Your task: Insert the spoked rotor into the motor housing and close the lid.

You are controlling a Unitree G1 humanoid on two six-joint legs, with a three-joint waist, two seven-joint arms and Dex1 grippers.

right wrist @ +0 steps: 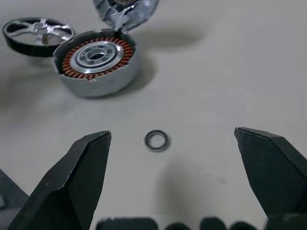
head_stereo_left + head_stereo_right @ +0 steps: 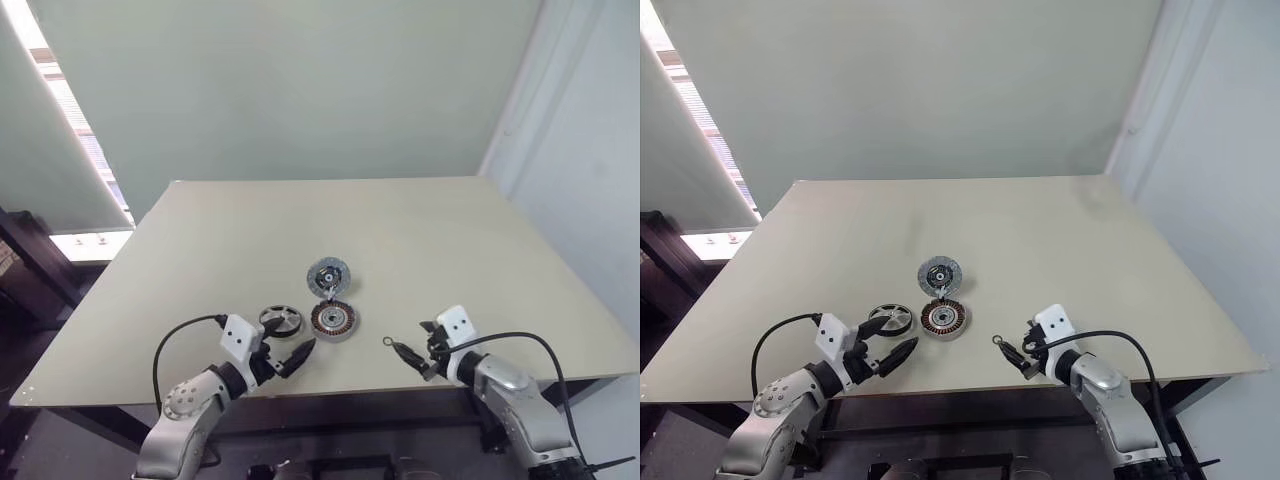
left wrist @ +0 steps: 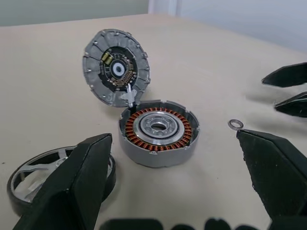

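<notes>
- The desk point(image 2: 420, 230) is lying as a smooth, matte, pale beige slab with straight edges, carrying four small metal parts near its front edge.
- The motor housing point(image 3: 158, 132) is sitting flat on the desk as a shallow round cup with a dull silver-grey wall; inside it a ring of copper-brown windings is circling a bright, polished silver centre with a hole in the middle.
- The lid point(image 3: 116, 67) is standing open, tilted up from the far edge of the housing and joined to it by a small bright tab; its inner face is showing a dark round circuit board with a white central hub inside a ribbed grey rim.
- The spoked rotor point(image 3: 36, 177) is resting on the desk just beside the housing on the robot's left, apart from it; shiny silver spokes and hub are sitting inside a glossy black outer rim.
- A tiny thin metal ring point(image 1: 157, 140) is lying flat on bare desk to the right of the housing.
- The left hand point(image 2: 290, 357) is hovering with its two black, wedge-shaped fingers spread wide and nothing between them, close to the rotor.
- The right hand point(image 2: 405, 355) is likewise gaping wide and gripping nothing, with its fingertips close by the small ring.
</notes>
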